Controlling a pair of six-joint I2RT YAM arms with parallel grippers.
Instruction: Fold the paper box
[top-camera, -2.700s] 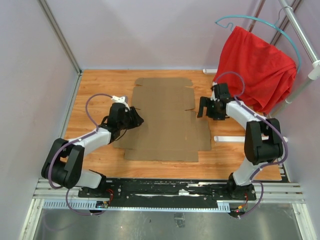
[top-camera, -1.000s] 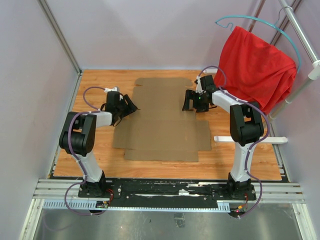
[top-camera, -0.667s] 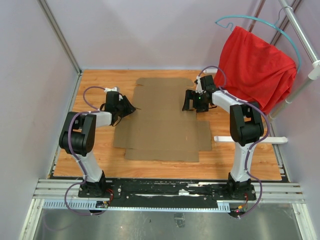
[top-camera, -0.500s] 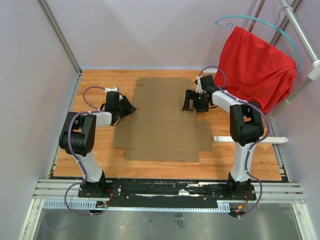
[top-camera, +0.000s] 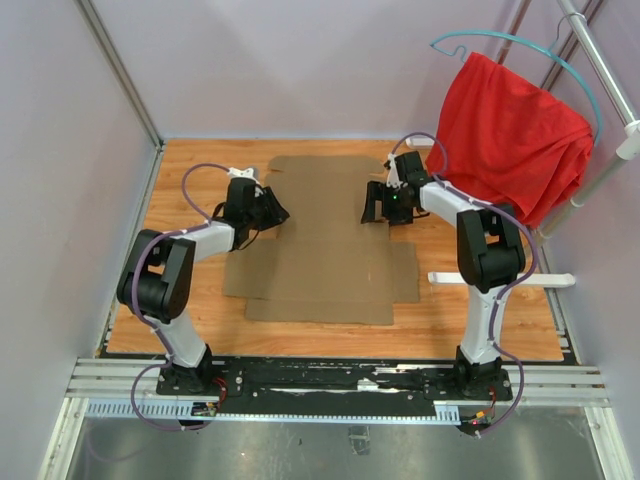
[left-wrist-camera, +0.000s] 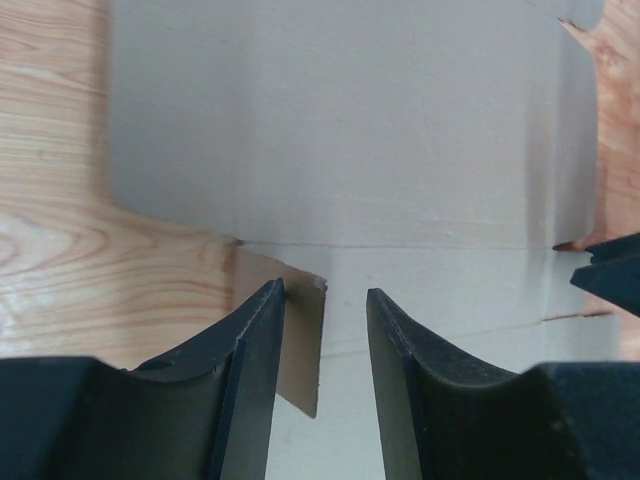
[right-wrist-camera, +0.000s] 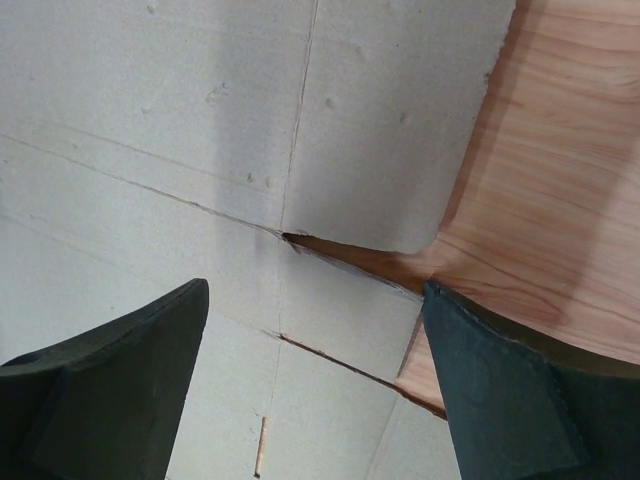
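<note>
The paper box (top-camera: 320, 250) lay flat mid-frame, its first fold barely begun. Our left gripper (left-wrist-camera: 325, 290) straddled a lifted flap (left-wrist-camera: 292, 345), jaws part-open. The right gripper (right-wrist-camera: 315, 290) gaped wide. Next, we judged, came pinching it.

Both arms are bolted at the table's (top-camera: 180, 170) near edge and reach out over its far half. The left arm (top-camera: 158, 290) rises from its base, bends hard at the elbow, and its forearm runs right and toward the far edge with the wrist low. The left gripper (top-camera: 274, 213) points toward the table's middle. Its fingers (left-wrist-camera: 255, 350) are pulled in to a narrow gap, and honestly I can't tell if they're clamping anything. The right arm (top-camera: 488, 262) has its elbow up, with the forearm angling left toward the far edge. The right gripper (top-camera: 380, 212) tips downward, fingers (right-wrist-camera: 120, 370) spread wide apart.
</note>
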